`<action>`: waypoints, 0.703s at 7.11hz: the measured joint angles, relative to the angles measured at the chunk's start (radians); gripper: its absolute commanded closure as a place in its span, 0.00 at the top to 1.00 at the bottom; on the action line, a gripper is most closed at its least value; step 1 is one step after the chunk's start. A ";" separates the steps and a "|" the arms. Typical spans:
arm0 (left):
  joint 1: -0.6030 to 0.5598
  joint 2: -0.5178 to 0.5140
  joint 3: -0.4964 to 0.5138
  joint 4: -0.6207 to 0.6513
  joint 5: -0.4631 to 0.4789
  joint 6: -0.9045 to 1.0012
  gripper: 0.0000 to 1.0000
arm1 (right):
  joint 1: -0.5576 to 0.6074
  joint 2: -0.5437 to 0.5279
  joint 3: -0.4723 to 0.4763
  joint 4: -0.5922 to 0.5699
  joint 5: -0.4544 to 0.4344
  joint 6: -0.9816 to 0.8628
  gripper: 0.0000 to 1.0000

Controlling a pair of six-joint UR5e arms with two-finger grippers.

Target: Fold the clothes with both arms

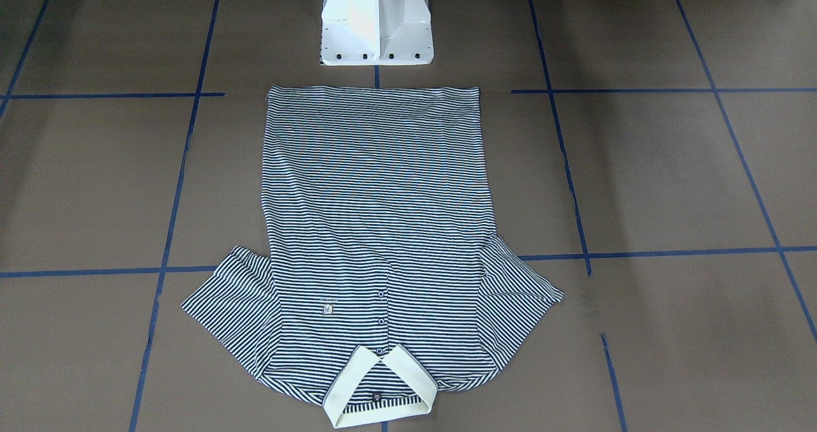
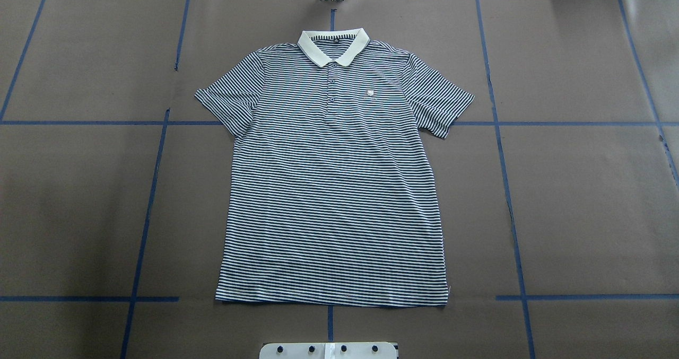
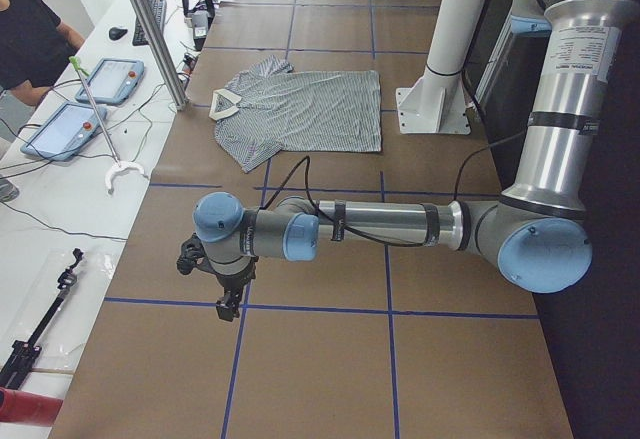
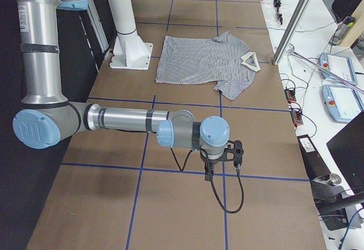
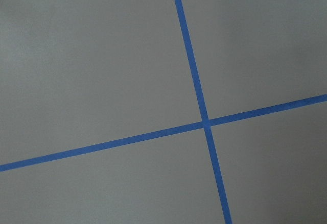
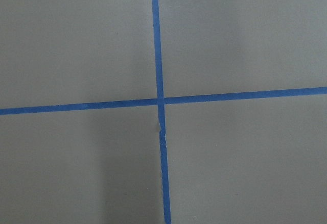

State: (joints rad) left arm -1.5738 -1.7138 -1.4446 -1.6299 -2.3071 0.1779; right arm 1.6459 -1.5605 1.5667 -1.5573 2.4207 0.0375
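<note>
Left end effector and right end effector each hang over a blue tape crossing at opposite ends of the counter. Honestly can't tell if either is open or closed. The striped polo shirt lies flat, buttons up, mid-counter and well apart from both, with its collar on the far side and its hem near the white pedestal.

I see the navy-and-white striped polo shirt lying flat, face up and unfolded mid-table, both sleeves spread, cream collar at the far side, hem nearest the arms' side. My left arm and right arm reach well above opposite table ends, well apart from it.
</note>
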 measured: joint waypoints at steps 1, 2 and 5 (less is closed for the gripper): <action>0.000 -0.001 0.000 0.000 0.000 0.000 1.00 | 0.000 0.004 0.004 0.000 -0.004 0.002 1.00; 0.000 -0.004 -0.001 0.000 0.000 -0.001 1.00 | -0.003 0.022 0.008 -0.001 -0.012 0.015 1.00; 0.007 -0.108 -0.010 -0.012 0.004 -0.011 1.00 | -0.139 0.163 -0.045 0.080 -0.018 0.118 1.00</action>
State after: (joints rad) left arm -1.5667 -1.8217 -1.4551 -1.6417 -2.3033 0.1669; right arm 1.5070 -1.3971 1.5222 -1.4772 2.4031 0.1555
